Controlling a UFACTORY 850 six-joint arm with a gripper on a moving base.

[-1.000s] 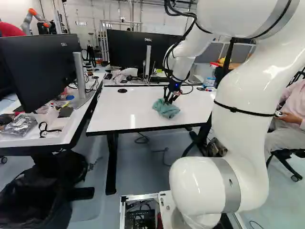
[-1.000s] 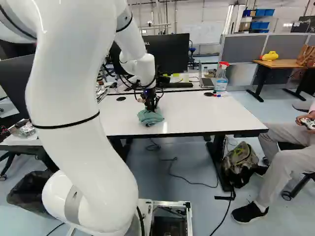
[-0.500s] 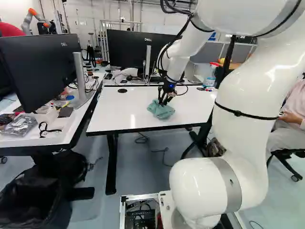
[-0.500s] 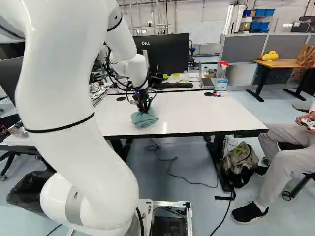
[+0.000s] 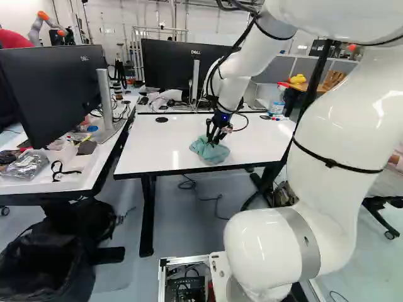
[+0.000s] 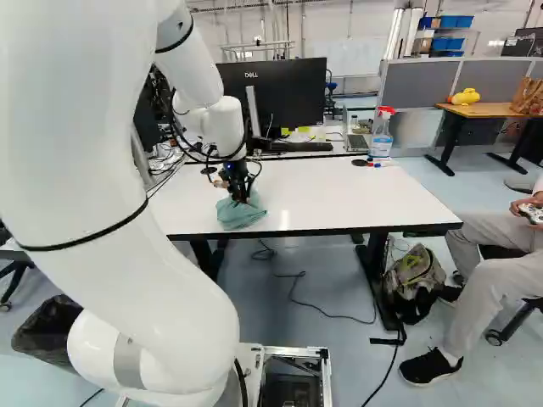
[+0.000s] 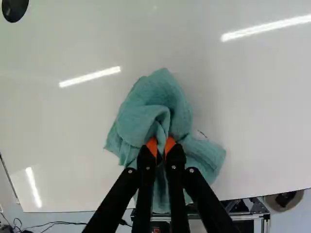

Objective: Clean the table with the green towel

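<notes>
Gripper (image 5: 213, 138) clamped on a bunched fold of the towel (image 7: 148, 120), its orange pads (image 7: 151, 146) pinching from two sides, holds the crumpled cloth on the table (image 6: 339, 191) near the base-side edge, a small dark mark (image 7: 202, 134) just beside it.

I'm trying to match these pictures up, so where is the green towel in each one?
Left base view: the green towel lies just right of the middle, on the white table.
Right base view: left of the middle, beside the arm's big white curve.
Wrist view: pinched between the fingers of the gripper, spreading around them.
Shared landmark: the white table.
</notes>
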